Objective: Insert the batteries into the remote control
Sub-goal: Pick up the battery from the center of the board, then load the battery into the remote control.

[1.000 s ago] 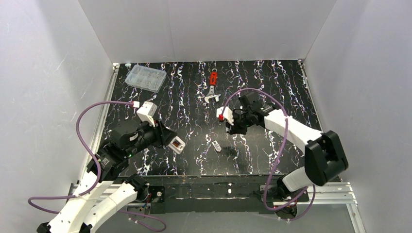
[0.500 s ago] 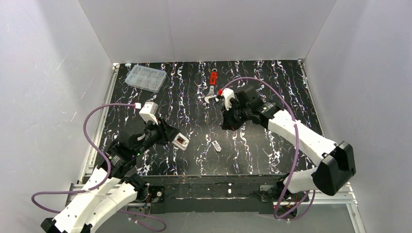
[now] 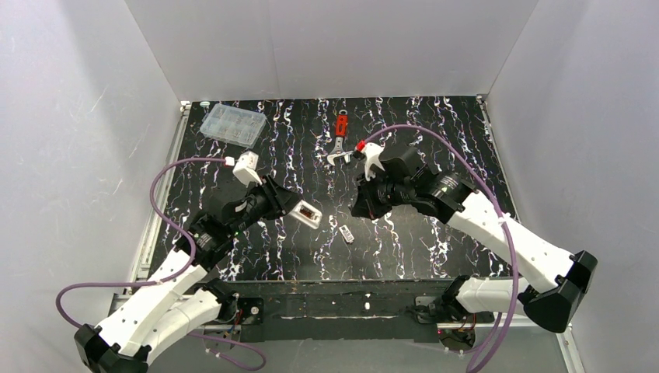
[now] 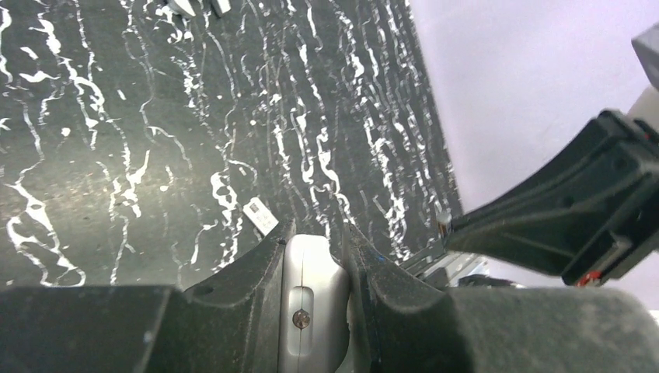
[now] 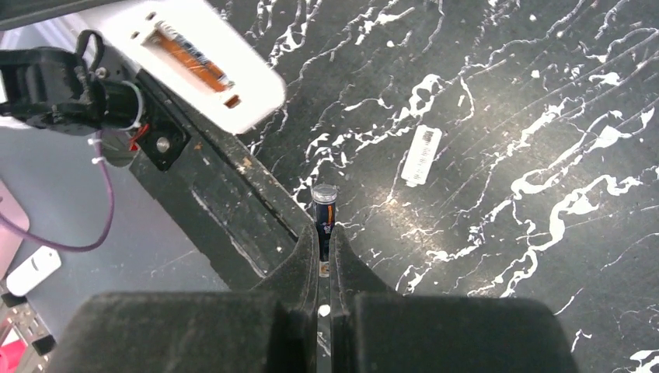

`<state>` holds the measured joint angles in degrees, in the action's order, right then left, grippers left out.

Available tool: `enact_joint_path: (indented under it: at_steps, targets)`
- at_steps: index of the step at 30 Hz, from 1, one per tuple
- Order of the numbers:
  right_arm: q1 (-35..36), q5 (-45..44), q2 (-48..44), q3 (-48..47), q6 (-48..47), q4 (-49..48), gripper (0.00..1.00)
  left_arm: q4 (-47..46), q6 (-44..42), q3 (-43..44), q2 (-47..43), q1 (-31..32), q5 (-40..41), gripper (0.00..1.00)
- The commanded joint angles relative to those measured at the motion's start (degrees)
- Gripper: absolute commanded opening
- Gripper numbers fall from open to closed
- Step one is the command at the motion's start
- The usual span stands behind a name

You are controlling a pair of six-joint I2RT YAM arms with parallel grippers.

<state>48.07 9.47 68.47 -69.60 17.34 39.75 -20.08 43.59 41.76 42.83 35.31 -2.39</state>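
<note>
So, step: seat the battery [image 5: 324,214] in the back recess of the remote control [image 3: 308,213]
left gripper [image 3: 295,208]: fingers clamped on one end of the remote control, holding it off the table [image 3: 435,124], left of centre, open back turned toward the right arm
right gripper [image 5: 324,249]: fingers pinched together on the battery, a dark cell with its silver cap end sticking out past the tips
gap: battery and remote control are apart; in the right wrist view the remote sits up and left of the cell tip
recess [image 5: 190,58]: a copper-and-black cell already lies in one slot
alignment: cell axis looks crossed to the slot, so I'd rotate the wrist to parallel before closing in
polarity: check which slot end carries the spring, too small to read here
insertion: lead one end against the sprung contact, then lay the other end down, low force
reaction: remote is gripped at one end only, so a push at its free end will lever it; press close to the left fingers
slip risk: thin pinch on a round cell, it may pivot on contact
clutter: loose white piece [image 3: 346,234] lies on the table near side, between the arms; stay off it
</note>
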Motion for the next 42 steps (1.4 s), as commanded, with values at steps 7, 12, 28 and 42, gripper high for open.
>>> enact_joint_path:
  at_steps: [7,12,28,42]
  targets:
    - [5.3,3.6,3.7,-24.8,-7.4,14.1,0.01,-16.2,12.7,0.8,6.3,-0.1,-7.0,0.0]
    - [6.3,3.0,9.9,-32.5,-10.9,23.2,0.01,-21.1,18.0,0.2,8.2,-0.1,-7.5,0.0]
    - [8.9,-1.9,16.6,-41.2,-15.6,29.3,0.01,-26.4,26.7,-3.1,7.7,-0.1,-11.6,0.0]
    - [10.5,-2.2,20.8,-45.4,-21.9,31.2,0.01,-28.7,31.4,-2.0,9.3,-0.1,-16.7,0.0]
